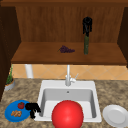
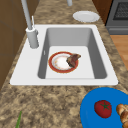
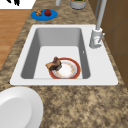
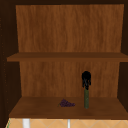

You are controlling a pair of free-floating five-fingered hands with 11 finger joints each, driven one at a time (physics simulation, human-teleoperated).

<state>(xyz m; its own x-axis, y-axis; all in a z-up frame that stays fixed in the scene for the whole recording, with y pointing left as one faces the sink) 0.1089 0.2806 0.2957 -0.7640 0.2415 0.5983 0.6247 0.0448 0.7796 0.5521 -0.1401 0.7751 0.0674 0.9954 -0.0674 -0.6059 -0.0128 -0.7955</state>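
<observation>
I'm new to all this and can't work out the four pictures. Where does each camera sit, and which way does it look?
Front view: faces the sink; left hand by the blue plate, right hand atop the green bottle.
Left side view: looks along the sink from the blue plate's end.
Right side view: looks back from the white plate.
Upper view: faces the cabinet shelf; shares right hand, bottle and grapes with the front view.
</observation>
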